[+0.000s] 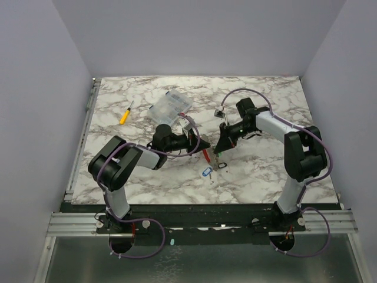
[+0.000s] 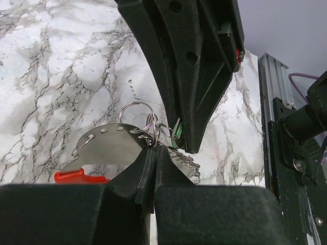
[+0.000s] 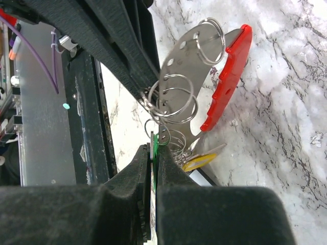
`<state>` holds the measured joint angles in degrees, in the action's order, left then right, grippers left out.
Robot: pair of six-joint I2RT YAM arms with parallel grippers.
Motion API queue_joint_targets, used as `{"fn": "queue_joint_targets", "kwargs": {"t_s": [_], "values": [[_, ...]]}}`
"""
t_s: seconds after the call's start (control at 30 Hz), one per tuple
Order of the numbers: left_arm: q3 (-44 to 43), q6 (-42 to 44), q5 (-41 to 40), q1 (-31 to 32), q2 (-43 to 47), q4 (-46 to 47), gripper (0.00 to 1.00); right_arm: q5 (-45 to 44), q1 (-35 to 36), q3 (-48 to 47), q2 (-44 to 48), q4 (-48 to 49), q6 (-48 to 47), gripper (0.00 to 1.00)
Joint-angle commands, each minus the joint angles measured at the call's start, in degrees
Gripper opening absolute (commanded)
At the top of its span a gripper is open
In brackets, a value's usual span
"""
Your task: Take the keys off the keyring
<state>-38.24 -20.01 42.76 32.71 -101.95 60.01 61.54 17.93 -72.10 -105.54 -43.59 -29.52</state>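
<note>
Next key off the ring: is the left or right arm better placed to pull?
Right, probably. The right end effector is shut on the green-tagged key and can draw it off. The left end effector clamps the keyring, so it serves as the anchor.

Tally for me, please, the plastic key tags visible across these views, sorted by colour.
Green tag: 1
Yellow tag: 1
Blue tag: 1
Dark tag, exact colour unclear: 1
Total: 4
</note>
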Motion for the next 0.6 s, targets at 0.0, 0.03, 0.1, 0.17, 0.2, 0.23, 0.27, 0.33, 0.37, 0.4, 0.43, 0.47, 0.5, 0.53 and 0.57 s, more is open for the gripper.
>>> {"fn": "queue_joint_targets", "kwargs": {"t_s": [0.0, 0.03, 0.1, 0.17, 0.2, 0.23, 0.27, 0.33, 0.37, 0.4, 0.43, 0.47, 0.5, 0.53, 0.57], "values": [[0.3, -3.3, -0.1, -1.4, -2.4, 6.5, 0.04, -0.5, 0.3, -2.5, 1.3, -1.3, -0.3, 0.01], [0.6, -3.5, 0.1, -1.7, -2.6, 6.5, 0.05, -0.9, 0.2, -3.2, 1.2, -2.0, -0.6, 0.0], [0.8, -3.4, 1.1, -2.7, -3.0, 6.5, 0.12, -1.8, 0.2, -4.5, 0.7, -3.1, -1.6, 0.01], [1.4, -2.1, 2.0, -3.6, -2.7, 6.5, 0.23, -2.7, 0.2, -5.6, 0.0, -4.1, -2.7, 0.01], [1.8, -1.2, 2.1, -3.9, -2.4, 6.5, 0.28, -3.0, 0.2, -6.3, -0.4, -4.8, -3.1, 0.01], [2.3, 0.1, 2.3, -4.2, -1.9, 6.5, 0.32, -3.4, 0.3, -7.1, -0.8, -5.3, -3.6, 0.01], [2.7, 1.7, 2.3, -4.3, -1.4, 6.2, 0.35, -3.5, 0.3, -7.9, -1.3, -5.9, -3.9, 0.01], [3.0, 5.5, 2.5, -4.3, -0.2, 4.2, 0.42, -4.1, 0.2, -10.0, -2.4, -7.4, -5.3, 0.01], [2.9, 8.3, 2.8, -4.3, 0.5, 2.6, 0.45, -4.4, 0.3, -11.0, -3.1, -8.6, -6.1, 0.01], [2.7, 11.3, 2.9, -4.3, 1.5, 0.5, 0.47, -4.5, 0.3, -12.4, -4.1, -10.0, -7.2, 0.01], [2.2, 14.9, 2.7, -4.3, 2.4, -2.7, 0.48, -4.5, 0.3, -13.9, -5.1, -12.0, -8.8, 0.0], [1.5, 18.4, 2.7, -4.3, 3.4, -5.0, 0.49, -4.3, 0.3, -15.6, -6.0, -14.1, -10.1, 0.01], [0.7, 22.8, 2.7, -4.3, 4.1, -8.0, 0.51, -4.1, 0.3, -17.0, -6.7, -15.7, -11.1, 0.01], [0.3, 26.5, 2.5, -4.2, 4.8, -10.2, 0.52, -4.0, 0.3, -18.0, -7.3, -17.1, -11.7, 0.01], [0.2, 29.4, 2.2, -4.1, 5.4, -11.5, 0.52, -3.8, 0.3, -19.0, -7.8, -18.0, -12.3, 0.01]]}}
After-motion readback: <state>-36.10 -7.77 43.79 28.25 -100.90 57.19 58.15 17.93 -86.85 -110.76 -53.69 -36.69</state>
